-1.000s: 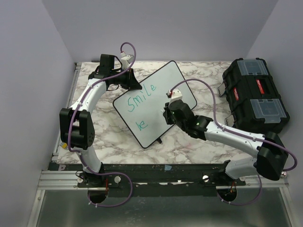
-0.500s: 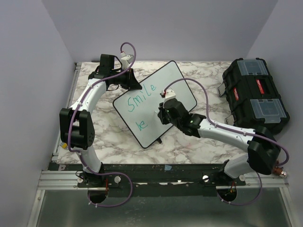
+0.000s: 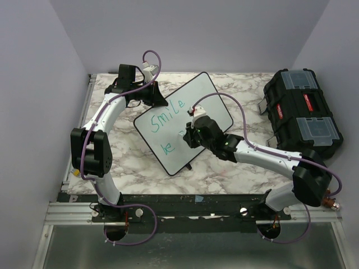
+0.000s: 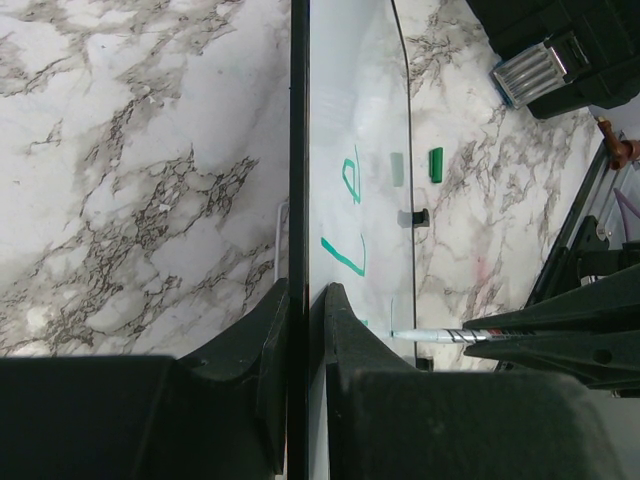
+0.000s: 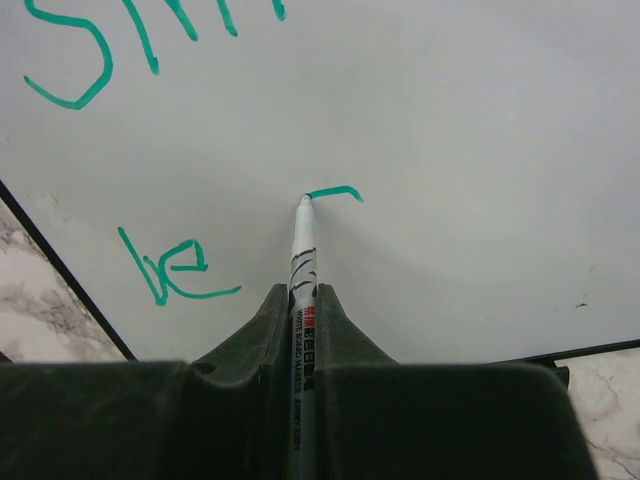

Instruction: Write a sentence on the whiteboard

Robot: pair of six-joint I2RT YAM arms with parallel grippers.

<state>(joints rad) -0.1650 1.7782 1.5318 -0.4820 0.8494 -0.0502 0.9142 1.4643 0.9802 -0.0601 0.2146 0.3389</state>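
Note:
The whiteboard (image 3: 208, 94) lies tilted on the marble table, its top-left edge pinched by my shut left gripper (image 3: 159, 101). In the left wrist view that gripper (image 4: 305, 290) clamps the board's black frame (image 4: 299, 150). The sentence reads "Smile" (image 3: 167, 115) with "be" (image 3: 166, 148) below it. My right gripper (image 3: 188, 138) hovers over the board right of "be", shut on a white marker (image 5: 304, 250). The marker's tip touches the board (image 5: 480, 150) at the left end of a short fresh green stroke (image 5: 336, 191). "be" (image 5: 176, 266) sits to the left of the tip.
A black toolbox (image 3: 303, 115) stands at the table's right side. A green marker cap (image 4: 436, 163) lies on the marble beyond the board's far edge. Purple walls enclose the left, back and right.
My right gripper has moved left across the board with the marker, to a spot right of "be", and a short green stroke has appeared there. The left arm has stayed put.

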